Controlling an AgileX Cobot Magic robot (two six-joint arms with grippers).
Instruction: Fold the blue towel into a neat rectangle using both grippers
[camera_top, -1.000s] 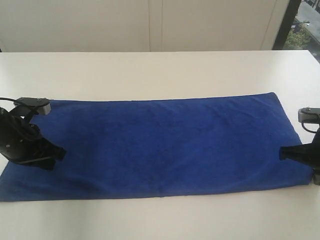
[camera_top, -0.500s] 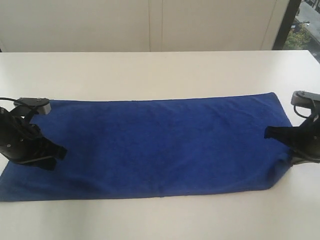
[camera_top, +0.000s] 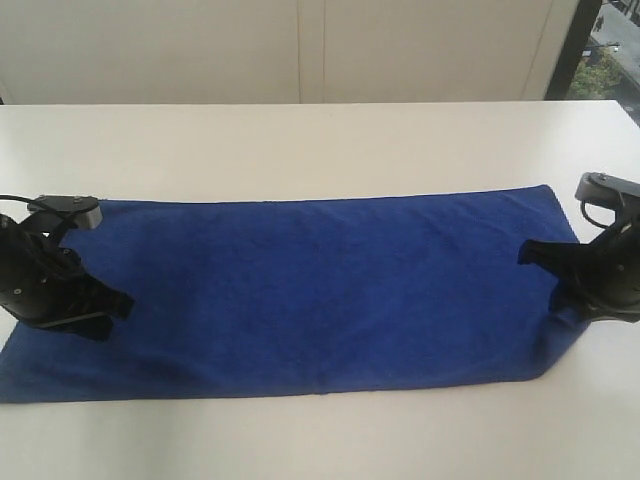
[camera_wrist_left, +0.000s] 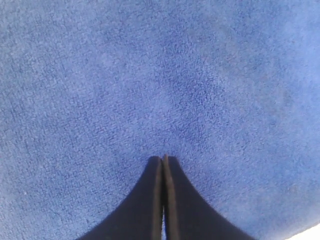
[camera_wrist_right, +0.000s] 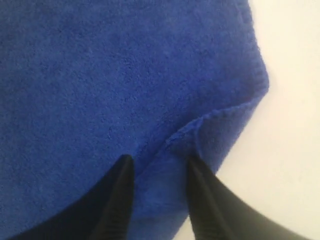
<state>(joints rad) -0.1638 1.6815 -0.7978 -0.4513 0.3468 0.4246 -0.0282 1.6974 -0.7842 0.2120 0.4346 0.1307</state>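
Fingers of the left gripper (camera_wrist_left: 163, 161) are pressed tight together, tips low over the blue towel (camera_top: 320, 290); the right gripper (camera_wrist_right: 159, 167) stands parted, a folded-over towel corner lying between its jaws. The towel lies spread lengthwise on the white table (camera_top: 300, 140)

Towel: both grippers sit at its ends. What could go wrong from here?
1. The right gripper stands open over a rumpled corner of the towel; closing there may pinch doubled cloth and skew the fold.
2. The left gripper is shut, gripping no visible cloth; it may lift nothing.
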